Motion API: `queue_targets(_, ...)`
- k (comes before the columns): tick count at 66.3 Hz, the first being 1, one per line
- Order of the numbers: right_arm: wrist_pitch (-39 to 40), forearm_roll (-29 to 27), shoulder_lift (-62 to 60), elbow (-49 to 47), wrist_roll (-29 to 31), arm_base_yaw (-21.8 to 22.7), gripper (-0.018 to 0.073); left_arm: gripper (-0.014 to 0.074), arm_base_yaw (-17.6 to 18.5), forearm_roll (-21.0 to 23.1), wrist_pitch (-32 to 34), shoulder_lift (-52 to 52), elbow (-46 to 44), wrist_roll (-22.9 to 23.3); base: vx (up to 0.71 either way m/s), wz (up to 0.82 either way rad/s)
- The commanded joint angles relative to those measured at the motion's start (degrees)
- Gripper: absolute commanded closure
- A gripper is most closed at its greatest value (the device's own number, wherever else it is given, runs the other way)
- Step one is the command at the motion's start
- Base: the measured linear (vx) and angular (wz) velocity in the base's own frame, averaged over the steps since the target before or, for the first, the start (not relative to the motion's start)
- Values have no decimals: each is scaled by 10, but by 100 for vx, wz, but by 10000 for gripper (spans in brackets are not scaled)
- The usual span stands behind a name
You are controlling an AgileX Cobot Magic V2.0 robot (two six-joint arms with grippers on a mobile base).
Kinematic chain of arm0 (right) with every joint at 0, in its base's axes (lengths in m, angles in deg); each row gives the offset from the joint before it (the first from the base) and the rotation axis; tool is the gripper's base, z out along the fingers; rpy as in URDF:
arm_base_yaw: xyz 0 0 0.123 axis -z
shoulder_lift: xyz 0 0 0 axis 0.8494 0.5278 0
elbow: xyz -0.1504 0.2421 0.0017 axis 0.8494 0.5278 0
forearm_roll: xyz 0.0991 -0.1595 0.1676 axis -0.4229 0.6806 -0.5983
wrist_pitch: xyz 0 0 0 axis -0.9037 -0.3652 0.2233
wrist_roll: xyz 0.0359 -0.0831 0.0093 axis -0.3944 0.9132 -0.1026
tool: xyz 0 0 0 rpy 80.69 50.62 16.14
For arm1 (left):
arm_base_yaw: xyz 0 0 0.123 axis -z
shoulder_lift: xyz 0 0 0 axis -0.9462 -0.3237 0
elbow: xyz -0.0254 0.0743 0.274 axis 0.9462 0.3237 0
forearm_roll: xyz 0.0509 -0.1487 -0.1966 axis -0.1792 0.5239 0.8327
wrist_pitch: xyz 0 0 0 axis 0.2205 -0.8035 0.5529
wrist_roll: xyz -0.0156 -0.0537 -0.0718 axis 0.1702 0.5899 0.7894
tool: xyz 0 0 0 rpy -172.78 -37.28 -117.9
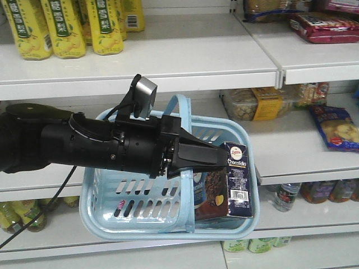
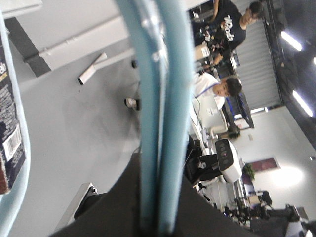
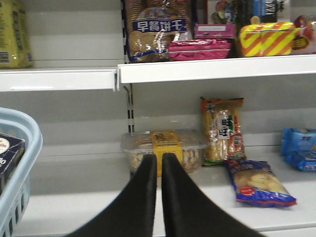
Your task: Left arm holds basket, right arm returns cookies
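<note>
The light blue basket (image 1: pixel 112 219) hangs in front of the shelves by its arched handle (image 2: pixel 159 98). My left arm (image 1: pixel 95 147) reaches in from the left, and the left gripper (image 1: pixel 216 157) is shut on that handle, which runs up between its dark fingers (image 2: pixel 118 212). The cookies (image 1: pixel 239 179), a dark navy "Chocofello" box, stand upright inside the basket at its right end. A corner of the box (image 3: pixel 9 153) and the basket rim (image 3: pixel 28 140) show at the left of the right wrist view. My right gripper (image 3: pixel 159 160) is shut and holds nothing, pointing at the middle shelf.
Yellow drink cartons (image 1: pixel 61 25) line the top shelf at left, red packets (image 1: pixel 325 28) at right. A clear snack tub (image 3: pixel 165 148), a tall snack pack (image 3: pixel 223 129) and a blue bag (image 3: pixel 257 182) lie on the middle shelf. Bottles (image 1: pixel 286 196) stand lower down.
</note>
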Motion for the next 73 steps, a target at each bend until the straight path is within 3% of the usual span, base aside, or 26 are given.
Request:
queue_targets(1, 44, 1, -7, 11, 4, 3, 570, 599, 2, 71, -31, 28, -15, -8, 10, 39)
queue_targets(26, 44, 1, -7, 11, 4, 3, 570, 599, 2, 71, -31, 28, -15, -8, 8, 28)
queue_targets(73, 44, 1, -7, 11, 4, 3, 570, 599, 2, 71, -31, 28, -15, -8, 4, 3)
